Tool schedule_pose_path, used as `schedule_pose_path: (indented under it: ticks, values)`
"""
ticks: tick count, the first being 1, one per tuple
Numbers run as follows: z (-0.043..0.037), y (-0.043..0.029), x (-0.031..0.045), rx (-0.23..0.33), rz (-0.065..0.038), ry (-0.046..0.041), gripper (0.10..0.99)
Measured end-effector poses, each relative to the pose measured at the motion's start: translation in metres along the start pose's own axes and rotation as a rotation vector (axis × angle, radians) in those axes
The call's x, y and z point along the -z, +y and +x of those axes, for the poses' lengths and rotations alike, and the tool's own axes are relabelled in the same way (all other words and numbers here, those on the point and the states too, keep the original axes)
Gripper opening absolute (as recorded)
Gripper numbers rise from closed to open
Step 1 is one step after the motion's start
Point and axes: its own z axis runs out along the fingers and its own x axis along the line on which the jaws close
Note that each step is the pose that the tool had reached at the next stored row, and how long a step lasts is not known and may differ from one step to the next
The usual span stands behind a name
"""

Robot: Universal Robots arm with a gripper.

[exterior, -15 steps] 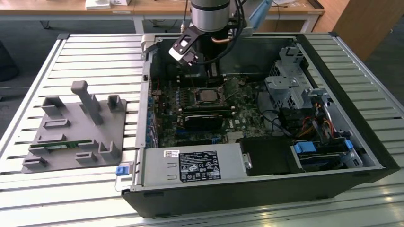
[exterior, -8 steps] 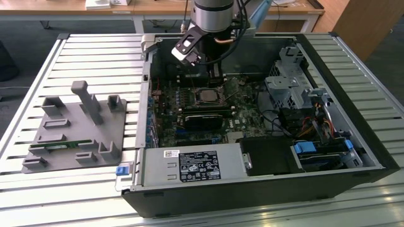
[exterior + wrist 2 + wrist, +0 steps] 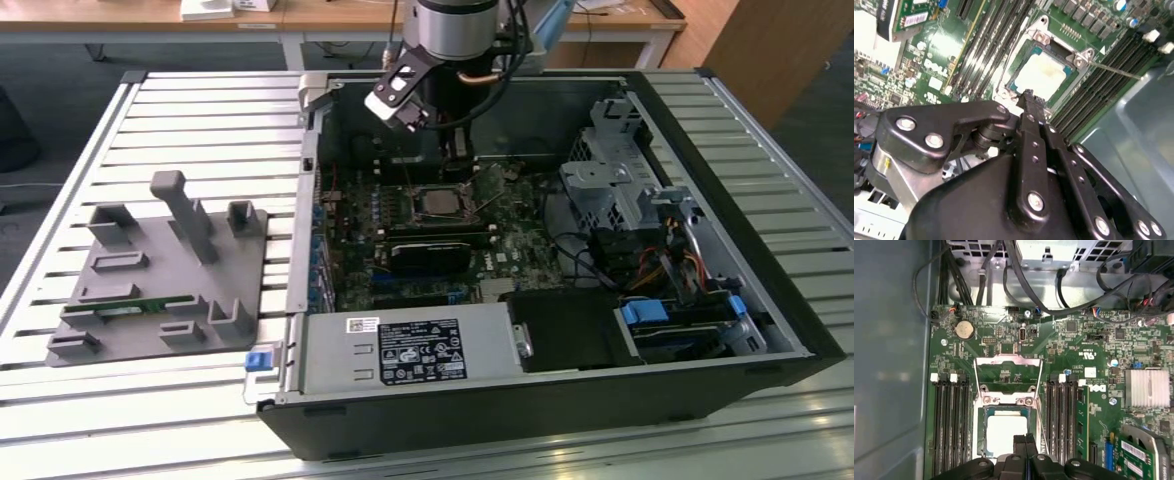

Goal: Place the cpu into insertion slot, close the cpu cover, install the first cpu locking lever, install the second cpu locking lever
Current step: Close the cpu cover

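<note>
One of four steps looks done: the cpu sits in the insertion slot, the cpu cover stands open, the locking levers seem unlatched, and the gripper, fingers together and empty, hovers at the cpu's edge.

pale silvery cpu top, glaring almost white. bright silver cpu cover frame. green motherboard, speckled with tiny silver and black parts. black memory slots in parallel stripes. matte black fingers with silver screw heads. silver ribbed table; plain grey fixture block.
</note>
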Motion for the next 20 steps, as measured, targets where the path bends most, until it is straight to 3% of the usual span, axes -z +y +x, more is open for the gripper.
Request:
schedule_pose_path:
  ticks: [3,6,13,20]
  values:
    - [0.0000,0.0001,0.0016,0.000,0.000,0.0010,0.106]
    - [-0.0001,0.0016,0.0016,-0.001,0.001,0.0109,0.106]
    - [0.0000,0.0151,0.0007,-0.001,0.006,0.0185,0.106]
    - [0.0000,0.0240,0.0001,0.000,0.009,0.0193,0.106]
